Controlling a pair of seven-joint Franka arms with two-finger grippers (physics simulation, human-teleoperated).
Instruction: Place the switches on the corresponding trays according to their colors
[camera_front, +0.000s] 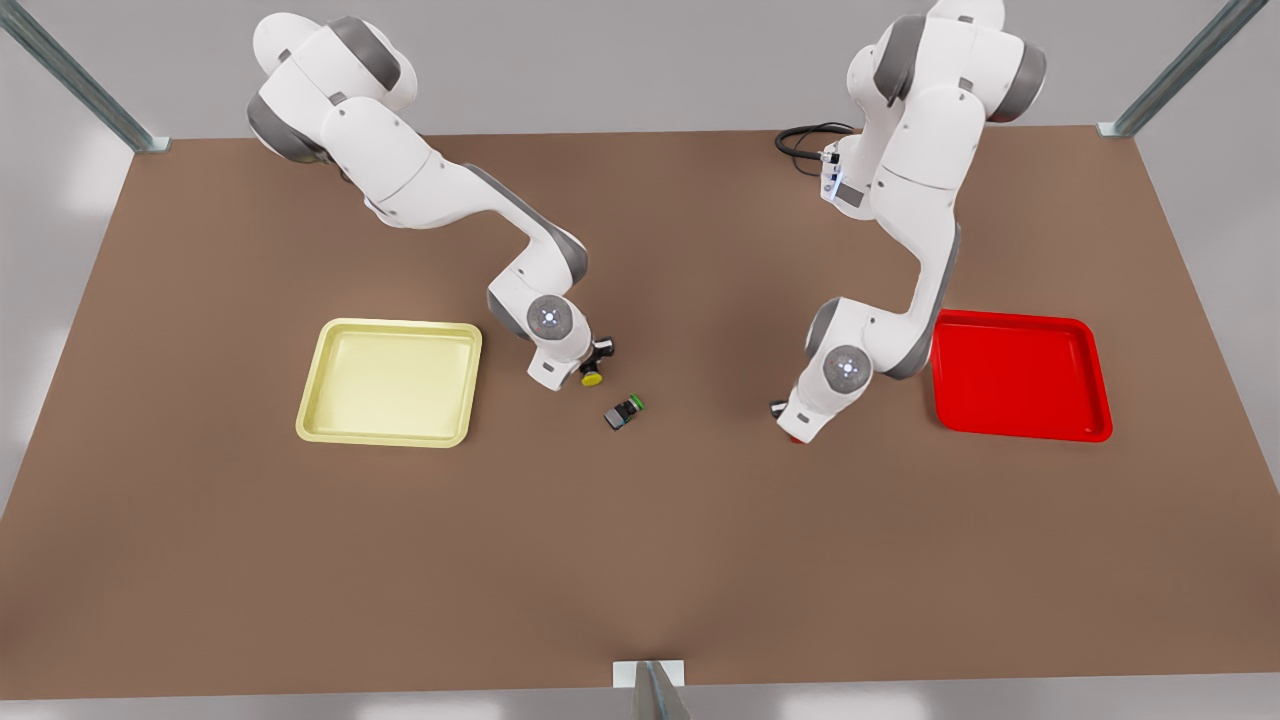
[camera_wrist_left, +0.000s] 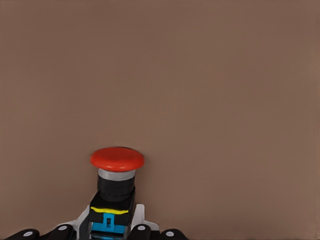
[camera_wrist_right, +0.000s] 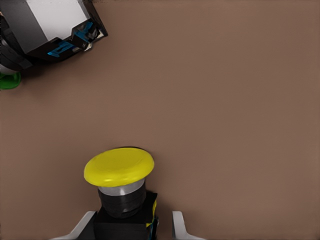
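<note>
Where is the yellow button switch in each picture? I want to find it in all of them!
Front view: yellow switch between the yellow tray and the green-capped switch.
Right wrist view: close up at the right gripper.
Left wrist view: the red switch instead, in the left gripper.
Shared landmark: the green-capped switch, in front and right wrist views.

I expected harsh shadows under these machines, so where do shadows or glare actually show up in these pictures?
Front view: the brown table is evenly lit, with faint soft shadows under the arms and by the pale yellow tray and bright red tray. Left wrist view: the red-capped switch casts almost no shadow. Right wrist view: soft sheen on the yellow-capped switch.
</note>
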